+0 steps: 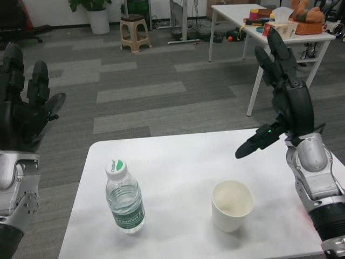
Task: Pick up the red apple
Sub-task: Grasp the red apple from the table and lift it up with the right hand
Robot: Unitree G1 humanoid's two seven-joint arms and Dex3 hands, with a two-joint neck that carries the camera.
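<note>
Nearest on the white table (pixel 178 156) stand a clear water bottle (pixel 125 198), upright with a green-and-white cap, and a white paper cup (pixel 232 205). The bottle lies below and inward of the left hand's fingers; the cup lies below and inward of the right hand's fingers. The cup is upright, and what shows of its inside appears empty. The bottle appears to hold water, cap on.

Left hand (pixel 24 110): raised beside the table's left edge, fingers spread and pointing up, holding nothing. Right hand (pixel 283 102): raised over the table's right edge, fingers extended and apart, thumb pointing inward toward the table centre, holding nothing.

Red apple: not found anywhere on the near table. Its direction from either hand's fingers, its axis, and which hand is nearer cannot be told.

Beyond, a second white table (pixel 259 21) at upper right carries a clutter of small items, too small to identify; none can be confirmed as the apple. A stool (pixel 133 32) and a potted plant (pixel 96 13) stand well beyond the left fingers.

Judgement: the pick-up cannot be aimed until the apple is located.
</note>
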